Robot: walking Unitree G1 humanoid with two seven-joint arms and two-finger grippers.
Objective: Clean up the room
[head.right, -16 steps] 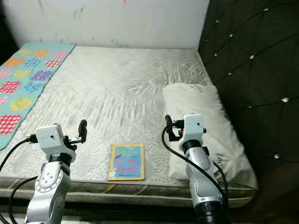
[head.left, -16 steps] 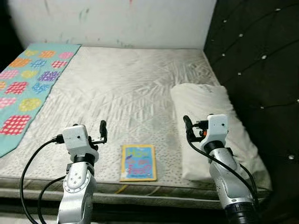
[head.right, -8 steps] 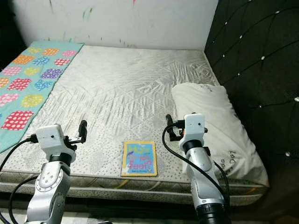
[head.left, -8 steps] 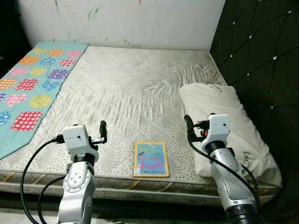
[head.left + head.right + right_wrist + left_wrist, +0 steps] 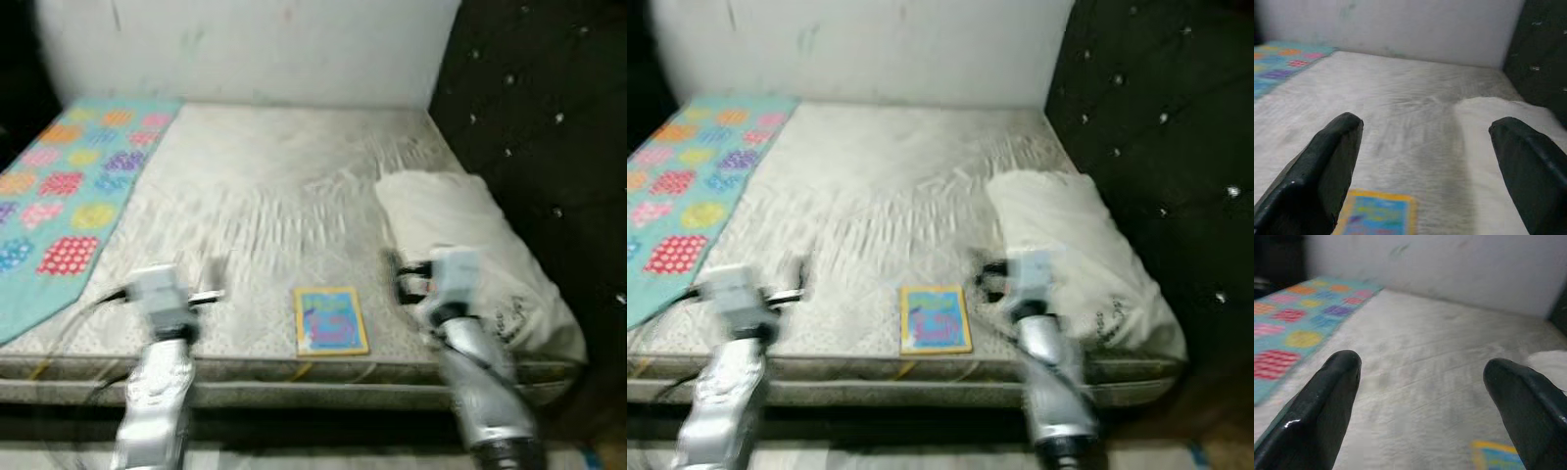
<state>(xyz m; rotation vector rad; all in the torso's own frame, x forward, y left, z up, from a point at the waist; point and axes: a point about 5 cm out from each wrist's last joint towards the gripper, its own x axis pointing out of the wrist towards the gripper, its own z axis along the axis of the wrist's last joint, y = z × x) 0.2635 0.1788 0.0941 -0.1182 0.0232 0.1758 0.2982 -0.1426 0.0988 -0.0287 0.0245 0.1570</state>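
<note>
Both tools hang spread wide, holding nothing: left tool and right tool flank the book near the bed edge.

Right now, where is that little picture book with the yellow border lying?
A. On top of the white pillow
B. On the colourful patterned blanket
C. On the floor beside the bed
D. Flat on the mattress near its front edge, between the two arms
D. The book lies flat on the mattress near its front edge, beside the pillow, between the left gripper and the right gripper.
</note>
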